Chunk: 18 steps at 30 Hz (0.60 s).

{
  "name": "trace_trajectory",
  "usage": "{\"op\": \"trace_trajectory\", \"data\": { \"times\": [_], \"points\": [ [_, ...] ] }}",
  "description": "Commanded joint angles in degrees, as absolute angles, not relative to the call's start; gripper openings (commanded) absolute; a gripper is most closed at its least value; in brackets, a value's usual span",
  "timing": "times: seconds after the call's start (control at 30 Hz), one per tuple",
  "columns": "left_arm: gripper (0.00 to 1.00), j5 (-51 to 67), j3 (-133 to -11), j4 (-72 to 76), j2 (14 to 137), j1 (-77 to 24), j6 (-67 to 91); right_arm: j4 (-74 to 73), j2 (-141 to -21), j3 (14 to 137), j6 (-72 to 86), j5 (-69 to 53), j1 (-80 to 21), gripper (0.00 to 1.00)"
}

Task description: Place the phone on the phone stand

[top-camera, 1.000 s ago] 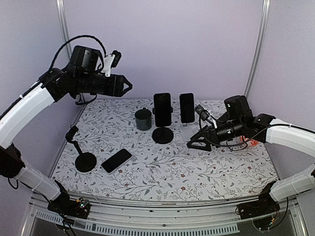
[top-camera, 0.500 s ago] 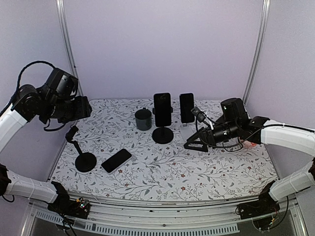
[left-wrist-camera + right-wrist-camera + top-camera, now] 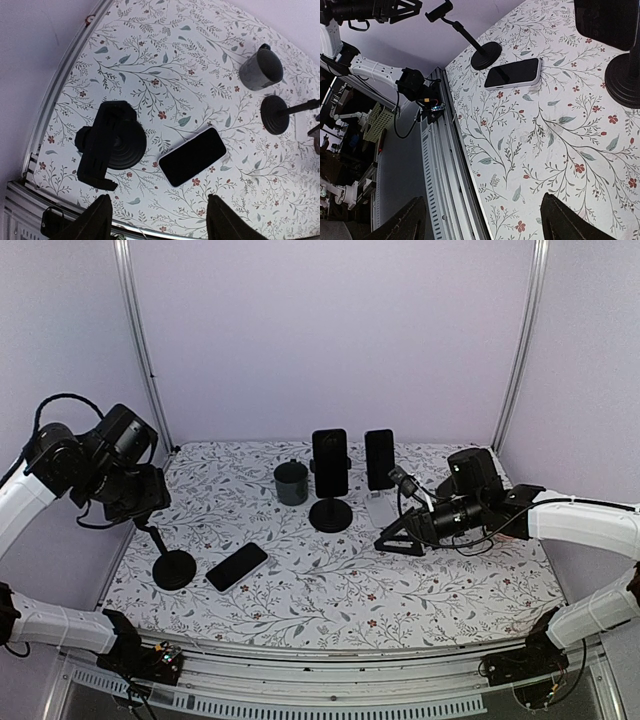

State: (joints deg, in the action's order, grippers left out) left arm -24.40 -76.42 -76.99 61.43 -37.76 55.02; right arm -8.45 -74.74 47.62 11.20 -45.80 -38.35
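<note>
The phone (image 3: 237, 566) lies flat on the table (image 3: 450, 590), on the near left side, with its dark screen facing up. Its long side runs on a slant. One short end points near and left, toward the round foot of the phone stand (image 3: 174, 569). The other short end points far and right, toward the middle of the table. The phone is just beside the foot of the stand, with a small gap between them. The stand holds nothing, and its clip leans on a thin stick above the foot. The left gripper (image 3: 159, 200) hangs above the stand and the phone. Its two fingers (image 3: 97, 225) are partly open, and there is nothing between them. The right gripper (image 3: 484, 198) is well above the table on the right side, well apart from the phone. Its fingers (image 3: 410, 220) are spread wide, and it holds nothing. Farther back, a second phone (image 3: 330, 462) stands up on a black stand (image 3: 330, 516). A third phone (image 3: 379, 459) stands just right of it on a white stand (image 3: 378, 508). A dark mug (image 3: 291, 483) sits just left of the black stand.
</note>
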Motion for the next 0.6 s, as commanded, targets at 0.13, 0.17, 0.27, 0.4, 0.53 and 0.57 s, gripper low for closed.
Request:
{"op": "trace_trajectory", "data": {
  "times": [0.13,0.17,0.27,0.4,0.53,0.57],
  "points": [
    [0.65,-24.6,-74.3,-78.5,60.2,-35.2,55.1,-6.1,-73.5,45.5,12.0,-47.4,-38.4,0.81],
    [0.65,-24.4,-74.0,-78.5,60.2,-34.9,55.1,-6.0,-73.5,45.5,12.0,-47.4,-38.5,0.81],
    [0.63,-24.3,-72.7,-78.5,59.9,-33.7,55.7,-6.0,-73.8,45.6,11.9,-47.4,-38.4,0.81],
    [0.61,-24.0,-71.1,-78.5,59.8,-32.1,56.2,-5.8,-74.3,45.8,11.9,-47.7,-38.4,0.81],
    [0.59,-24.1,-70.0,-78.5,59.9,-30.1,56.4,-5.7,-74.6,45.8,11.8,-47.7,-38.4,0.81],
    [0.59,-24.2,-69.7,-78.3,59.8,-29.6,56.2,-5.6,-74.7,45.7,11.8,-47.7,-38.5,0.81]
  ]
}}
